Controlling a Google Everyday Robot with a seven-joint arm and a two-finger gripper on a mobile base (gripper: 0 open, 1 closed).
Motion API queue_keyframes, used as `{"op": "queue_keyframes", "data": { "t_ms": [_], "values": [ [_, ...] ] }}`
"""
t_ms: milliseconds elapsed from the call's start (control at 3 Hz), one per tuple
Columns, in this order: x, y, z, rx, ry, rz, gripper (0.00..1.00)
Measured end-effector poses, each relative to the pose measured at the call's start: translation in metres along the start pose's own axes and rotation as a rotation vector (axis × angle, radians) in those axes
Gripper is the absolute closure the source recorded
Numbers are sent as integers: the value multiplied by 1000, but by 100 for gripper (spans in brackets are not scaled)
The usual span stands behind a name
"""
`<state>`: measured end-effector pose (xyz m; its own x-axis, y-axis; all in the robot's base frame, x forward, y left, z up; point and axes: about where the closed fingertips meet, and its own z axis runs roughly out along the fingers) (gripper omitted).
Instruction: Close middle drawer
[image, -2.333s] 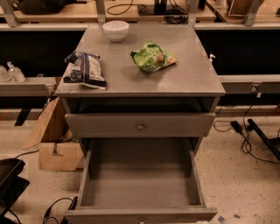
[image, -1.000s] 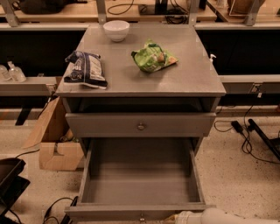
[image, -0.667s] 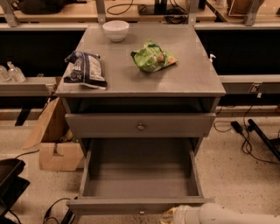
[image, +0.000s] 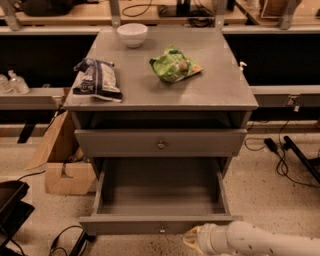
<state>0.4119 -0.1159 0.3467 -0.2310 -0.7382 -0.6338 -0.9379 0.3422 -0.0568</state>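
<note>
Grey middle drawer (image: 160, 200) stands pulled far out just beyond my fingers (image: 192, 241): deep box, low front, small brass knob (image: 161, 230). Fingers' spread, I cannot tell.

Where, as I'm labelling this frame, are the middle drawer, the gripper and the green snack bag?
middle drawer (image: 125, 224): camera view, left half of its low front panel.
gripper (image: 192, 239): camera view, its pale tip, just below the pulled-out drawer's front.
green snack bag (image: 175, 65): camera view, the bag's middle.

Dim, warm light (tool (image: 193, 240) at bottom edge)
</note>
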Motion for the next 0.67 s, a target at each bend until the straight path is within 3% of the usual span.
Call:
{"op": "queue_keyframes", "data": {
  "t_ms": [333,667],
  "values": [
    [-1,-2,0,2,-2,-1,100],
    [-14,-46,9,27,-24,-8,100]
  ]
}}
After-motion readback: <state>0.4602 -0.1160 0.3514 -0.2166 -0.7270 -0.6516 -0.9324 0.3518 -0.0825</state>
